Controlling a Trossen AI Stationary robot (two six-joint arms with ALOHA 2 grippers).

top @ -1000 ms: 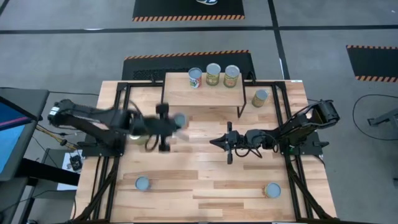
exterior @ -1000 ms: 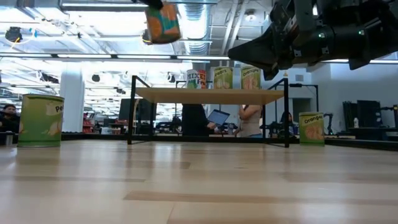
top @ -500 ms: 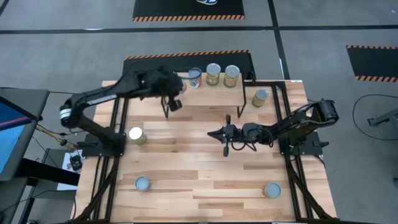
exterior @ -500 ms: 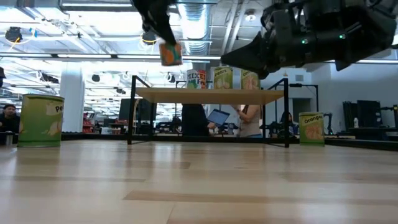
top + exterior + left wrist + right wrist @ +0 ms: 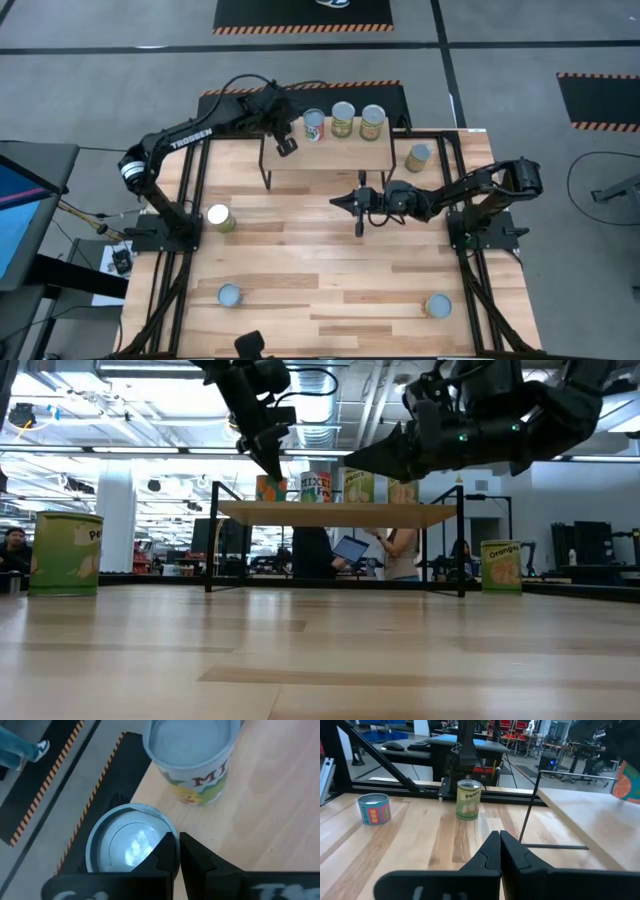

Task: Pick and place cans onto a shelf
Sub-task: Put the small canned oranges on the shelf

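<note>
Left gripper (image 5: 287,146), clamped on a silver-lidded orange-labelled can (image 5: 127,840), hangs above the light-wood shelf (image 5: 340,155) at its 9 o'clock end. Three tins stand shelved; four remain on the table. Right gripper (image 5: 358,207) waits pinched, empty.

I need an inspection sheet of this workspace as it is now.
Surface: wood plank table.
Job's things: three cans in a row on the shelf; fourth can at its left end; fifth can right of the shelf; loose cans at left, front left, front right.
Clutter: small dark thing at the front edge, unidentified.
Grippers: left gripper at the fourth can; right gripper shut, empty, mid-table.
Cables: loop on the left arm; wires on the floor, left.
Surroundings: people behind the table.
</note>
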